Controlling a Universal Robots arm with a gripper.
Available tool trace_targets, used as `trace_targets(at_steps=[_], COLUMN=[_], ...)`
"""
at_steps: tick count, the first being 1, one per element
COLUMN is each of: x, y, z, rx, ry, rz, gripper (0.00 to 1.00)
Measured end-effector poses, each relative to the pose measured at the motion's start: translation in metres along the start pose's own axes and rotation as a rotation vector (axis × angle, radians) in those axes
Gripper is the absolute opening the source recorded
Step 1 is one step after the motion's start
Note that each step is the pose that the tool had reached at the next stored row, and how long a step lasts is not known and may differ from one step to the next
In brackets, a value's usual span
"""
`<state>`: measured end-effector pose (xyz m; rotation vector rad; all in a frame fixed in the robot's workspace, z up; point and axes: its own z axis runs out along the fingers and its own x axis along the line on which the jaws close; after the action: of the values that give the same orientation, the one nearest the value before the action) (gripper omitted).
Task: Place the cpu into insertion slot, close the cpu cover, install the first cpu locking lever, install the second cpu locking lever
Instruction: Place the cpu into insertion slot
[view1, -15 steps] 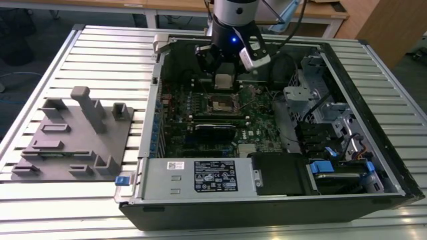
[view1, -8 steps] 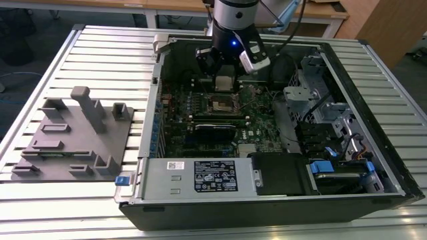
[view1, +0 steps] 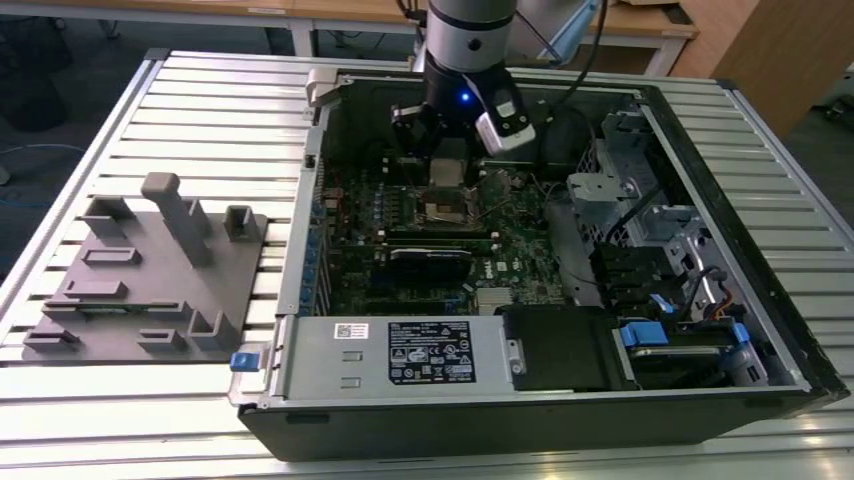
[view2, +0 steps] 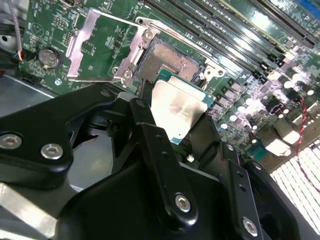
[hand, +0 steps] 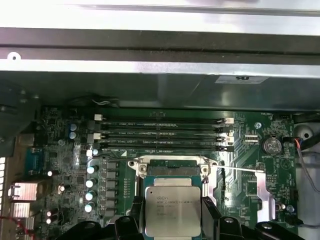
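My gripper hangs inside the open computer case, just above the green board. It is shut on the cpu, a thin silvery square chip gripped by its edges between the black fingers. The insertion slot lies open a short way beyond the chip, its dark pin field bare; in the exterior view the insertion slot sits below the gripper. The cpu cover, a silvery frame with a square window, is folded back flat on the board beside the slot. In the first wrist view the cpu hovers next to the slot.
Long black memory slots run just past the socket. A power supply box with a white label fills the case's near side, and a drive cage stands at the exterior view's right. A grey fixture rests on the slatted table at the left.
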<state>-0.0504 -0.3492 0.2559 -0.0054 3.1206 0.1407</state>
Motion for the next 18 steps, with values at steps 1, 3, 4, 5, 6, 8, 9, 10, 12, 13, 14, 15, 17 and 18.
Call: trace_targets(at_steps=[1,3,4,5,6,8,9,10,12,13,14,15,17,18], x=[0.0002,0.0003,0.0004,0.0004,0.0004,0.0005,0.0005,0.0005,0.0006,0.0006,0.0006,0.0006,0.0007,0.0006], y=[0.0,-0.0001,-0.0001,-0.0001,-0.0001,-0.0001,-0.0001,-0.0002,-0.0005,-0.0007,-0.0008,-0.0009,-0.001,-0.001], z=[0.0012,0.0019,0.0019,0.0019,0.002,0.0021,0.0025,0.0036,0.0068,0.0087,0.0103,0.0111,0.0116,0.0121], rx=[0.0,0.0001,0.0002,0.0003,0.0002,0.0001,-0.0002,-0.0004,0.0,-0.0001,-0.0001,-0.0001,0.0002,-0.0001], ry=[-0.0001,0.0,0.0001,0.0001,0.0,0.0,-0.0002,-0.0003,-0.0001,-0.0001,-0.0001,-0.0001,0.0,-0.0001], rz=[0.0,0.0,0.0,0.0,0.001,0.001,0.001,0.0,0.001,0.001,0.001,0.001,0.001,0.001], gripper=[0.54,0.54,0.54,0.54,0.54,0.54,0.54,0.54,0.54,0.54,0.54,0.54,0.54,0.54])
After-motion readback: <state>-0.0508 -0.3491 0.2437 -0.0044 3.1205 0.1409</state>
